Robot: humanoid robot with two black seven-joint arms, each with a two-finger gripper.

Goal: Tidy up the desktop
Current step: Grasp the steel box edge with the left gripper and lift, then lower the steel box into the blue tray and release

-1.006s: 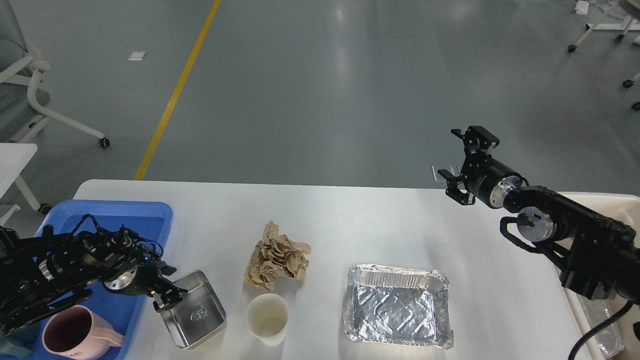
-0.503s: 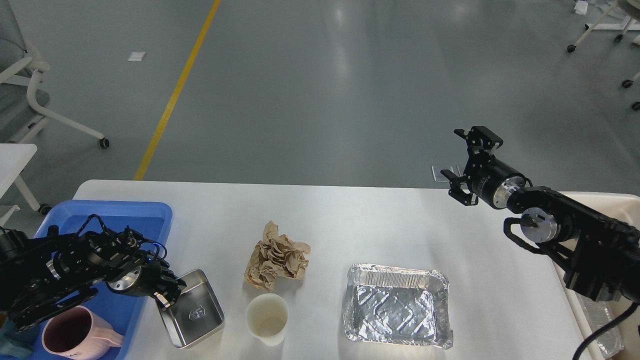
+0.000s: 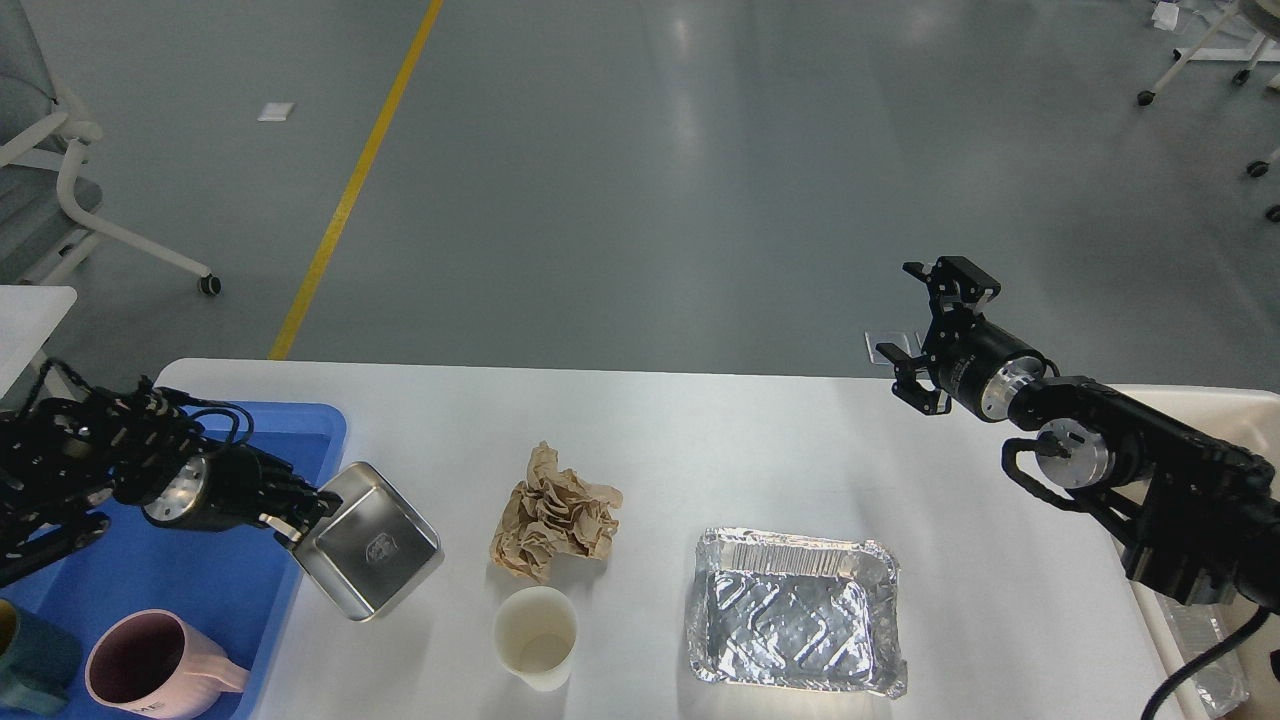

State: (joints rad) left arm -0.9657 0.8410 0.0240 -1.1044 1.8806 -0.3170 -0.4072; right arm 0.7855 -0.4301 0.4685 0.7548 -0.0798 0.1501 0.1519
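Far left of the desktop (image 3: 700,440) sits the blue tray (image 3: 200,590), hanging over the desktop's left edge, with a pink mug (image 3: 150,675) and a dark teal cup (image 3: 25,670) inside at its near end. The left gripper (image 3: 290,515) has its fingers clamped on the far-left rim of the steel tray (image 3: 370,545), which tilts up, lifted off the white surface just right of the blue tray. My read: that steel tray is rigid, light and slick, so the rim pinch is the right hold, though it could swing or slip.

Moving right, a crumpled brown paper (image 3: 553,510) lies mid-desktop, soft and feather-light, best pinched through its bulk. Just nearer than it stands a white paper cup (image 3: 535,635), upright and apparently empty; easy to crush, so take it gently by the wall. Right again, the foil container (image 3: 795,610) rests flat, flimsy; grab its rolled rim.

Over the desktop's far right corner, the right gripper (image 3: 925,330) hovers with fingers spread, holding nothing. A cream bin (image 3: 1200,400) borders the right edge.
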